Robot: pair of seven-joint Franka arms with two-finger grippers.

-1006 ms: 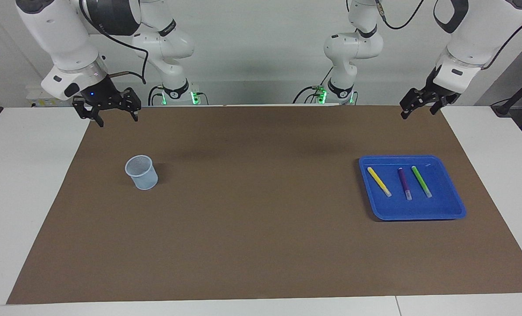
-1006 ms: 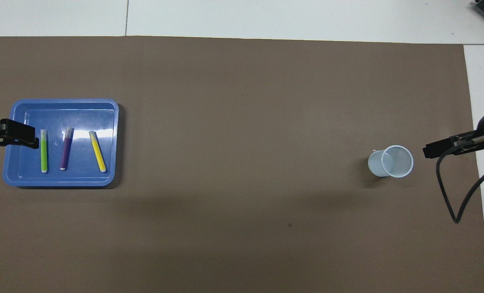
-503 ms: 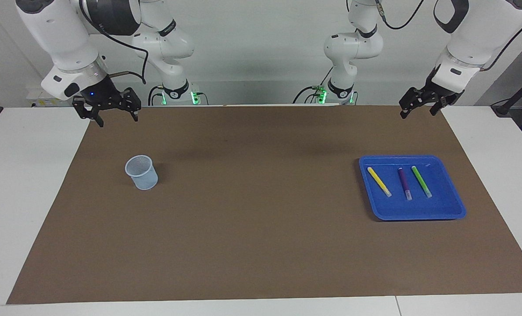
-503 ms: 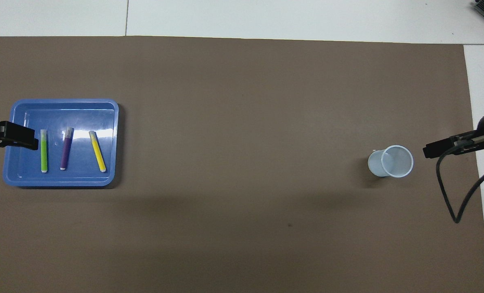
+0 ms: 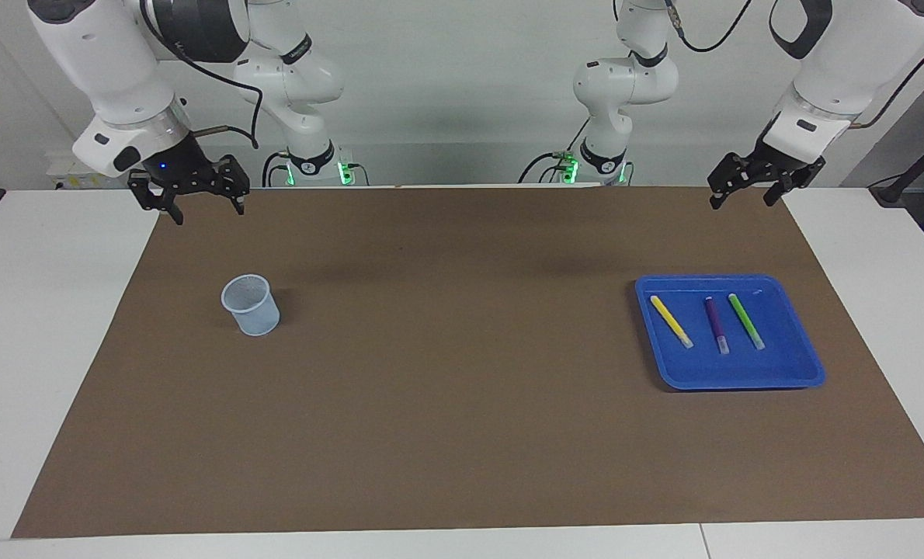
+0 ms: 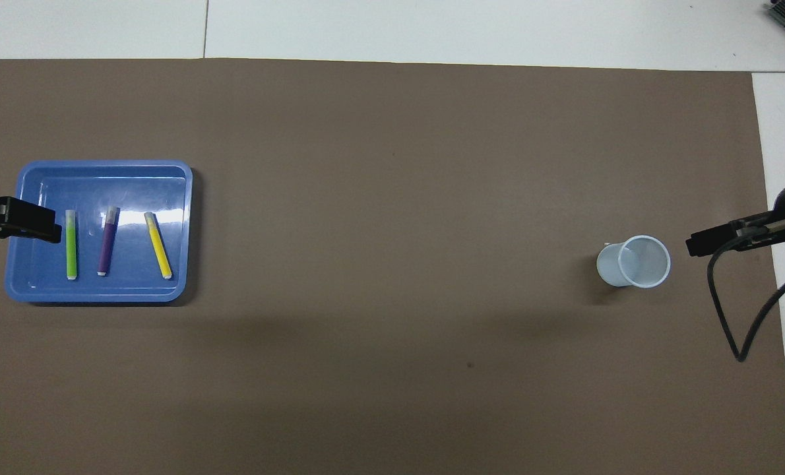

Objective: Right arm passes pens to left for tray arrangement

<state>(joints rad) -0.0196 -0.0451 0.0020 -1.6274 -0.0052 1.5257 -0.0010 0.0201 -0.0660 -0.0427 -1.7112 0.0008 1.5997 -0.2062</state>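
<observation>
The blue tray [image 5: 788,361] lies on the brown mat toward the left arm's end of the table. Three pens lie side by side in it: yellow [image 5: 670,320], purple [image 5: 716,324] and green [image 5: 745,320]. In the overhead view they are the green [image 6: 71,244], purple [image 6: 107,241] and yellow [image 6: 157,244] pens in the tray [image 6: 135,185]. My left gripper [image 5: 741,203] hangs open and empty, raised high over the tray's edge. My right gripper [image 5: 207,213], with its blue light, hangs open and empty over the mat's other end.
A small pale mesh cup [image 5: 251,305] stands upright and empty on the mat toward the right arm's end; it also shows in the overhead view [image 6: 633,262]. A thick black cable [image 6: 739,330] loops down from the right arm. White tabletop borders the mat.
My left gripper's wrist has turned slightly in place. The right arm, the pens, the tray and the cup have not moved.
</observation>
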